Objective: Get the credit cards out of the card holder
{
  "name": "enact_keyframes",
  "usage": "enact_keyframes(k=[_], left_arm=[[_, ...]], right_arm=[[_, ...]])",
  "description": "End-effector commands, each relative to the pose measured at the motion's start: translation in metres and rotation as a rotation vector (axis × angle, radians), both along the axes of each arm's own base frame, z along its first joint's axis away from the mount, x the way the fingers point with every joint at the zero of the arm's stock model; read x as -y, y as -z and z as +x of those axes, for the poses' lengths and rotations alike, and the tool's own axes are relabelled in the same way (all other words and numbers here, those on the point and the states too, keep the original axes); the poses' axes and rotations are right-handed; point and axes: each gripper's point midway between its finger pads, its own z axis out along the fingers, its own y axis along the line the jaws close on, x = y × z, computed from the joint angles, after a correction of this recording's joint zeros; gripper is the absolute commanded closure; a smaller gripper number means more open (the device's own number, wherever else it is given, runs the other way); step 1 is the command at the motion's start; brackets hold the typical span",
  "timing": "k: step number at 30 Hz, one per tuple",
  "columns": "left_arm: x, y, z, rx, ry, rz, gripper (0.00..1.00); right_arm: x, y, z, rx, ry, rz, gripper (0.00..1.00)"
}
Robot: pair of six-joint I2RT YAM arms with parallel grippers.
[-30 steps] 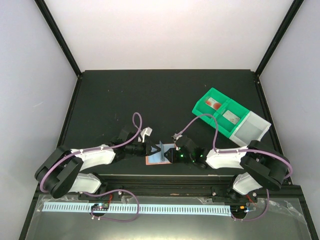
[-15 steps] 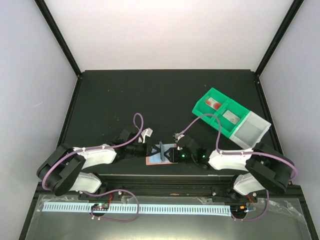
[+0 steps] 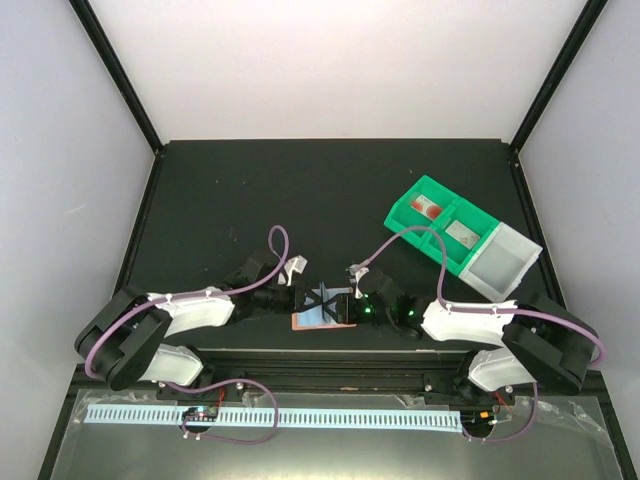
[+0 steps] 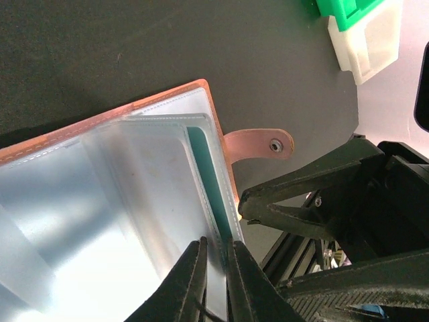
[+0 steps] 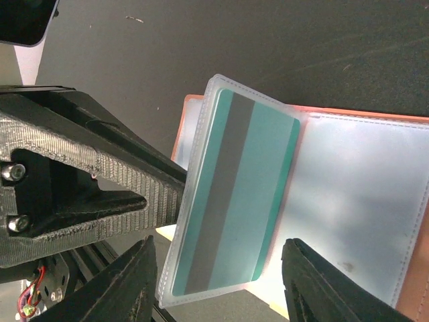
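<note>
Presently my left pincer [image 4: 216, 245] is nipped nearly closed on the card holder [image 4: 134, 168], gripping the edge of one clear sleeve [image 4: 161, 201]. My right pincer [image 5: 220, 243] gapes wide and holds nothing, its fingers [image 5: 131, 288] either side of a sleeve carrying a teal credit card [image 5: 265, 194] with a dark stripe. The holder lies open at the near middle of the table [image 3: 250, 200], between both pincers, well apart from the green bin [image 3: 440, 226] at far right.
</note>
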Motion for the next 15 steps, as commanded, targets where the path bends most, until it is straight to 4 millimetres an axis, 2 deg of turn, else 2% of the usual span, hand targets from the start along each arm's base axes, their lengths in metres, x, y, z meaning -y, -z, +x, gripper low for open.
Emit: enact_keyframes(k=[1,15], left_arm=[[0.004,-0.001,0.006,0.021,0.009,0.026,0.89],[0.002,0.002,0.005,0.016,0.003,0.056,0.88]], right_arm=[[-0.005,-0.003,-0.002,0.015,-0.023,0.018,0.46],[0.007,0.012,0.002,0.005,0.014,-0.079,0.48]])
